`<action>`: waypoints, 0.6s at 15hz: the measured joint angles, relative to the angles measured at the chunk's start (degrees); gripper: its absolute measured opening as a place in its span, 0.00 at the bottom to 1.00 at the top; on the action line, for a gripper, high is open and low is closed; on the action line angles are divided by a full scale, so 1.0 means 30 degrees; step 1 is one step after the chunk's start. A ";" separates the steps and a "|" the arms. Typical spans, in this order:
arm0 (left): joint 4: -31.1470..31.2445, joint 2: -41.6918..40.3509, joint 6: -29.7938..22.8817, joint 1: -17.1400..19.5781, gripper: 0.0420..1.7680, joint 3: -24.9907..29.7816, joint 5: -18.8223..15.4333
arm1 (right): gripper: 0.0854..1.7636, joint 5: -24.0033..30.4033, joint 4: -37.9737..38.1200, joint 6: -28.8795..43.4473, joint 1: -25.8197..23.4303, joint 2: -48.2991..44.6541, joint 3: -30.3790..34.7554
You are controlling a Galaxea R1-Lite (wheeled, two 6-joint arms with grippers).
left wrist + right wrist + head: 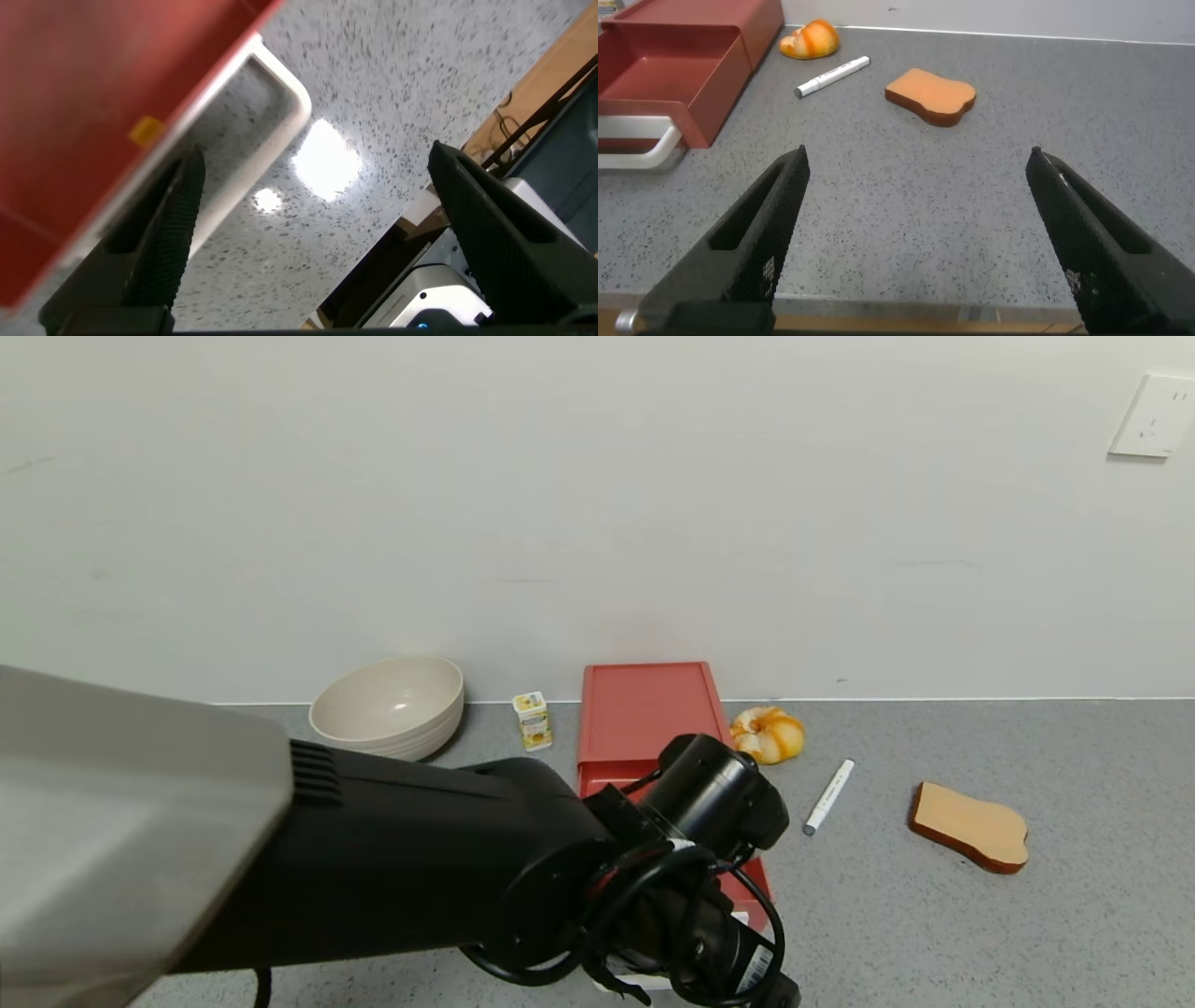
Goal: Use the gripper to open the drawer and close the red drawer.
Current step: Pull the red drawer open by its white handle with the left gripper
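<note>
Centre of the counter (934, 933), backed against the far wall: a red drawer (644, 709), with its tray drawn out toward the near edge, plainly open in the right wrist view, white loop handle (635, 154) leading at the front. Backed against the wall probably so that a later push has something to brace on instead of sliding the box away. Reaching in from the left and covering most of the tray in the head view, the left arm (523, 859), brought low over the near end because the handle is the only place to pull or push. Left gripper (316, 154) spread wide, with the handle (280, 89) close by one finger (173, 219) and nothing clamped; hard to say whether touching. Judged from this: opening looks done, closing not yet begun, so wide jaws make sense for pressing on the drawer front rather than gripping. Right gripper (918, 152) likewise spread wide and empty, hovering over bare counter to the right of the drawer and near the front edge, kept out of the way. Beside the task, left alone: a bowl (387, 705) and a small carton (532, 720) on the far left of the drawer, a croissant (767, 733), a marker (828, 796) and a slice of bread (971, 826) to the right, all apart from the tray's path.
</note>
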 joint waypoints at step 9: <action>-0.0041 -0.5246 0.2154 0.3828 0.97 0.0845 -0.0073 | 0.97 0.0000 0.0000 0.0000 0.0000 0.0000 0.0000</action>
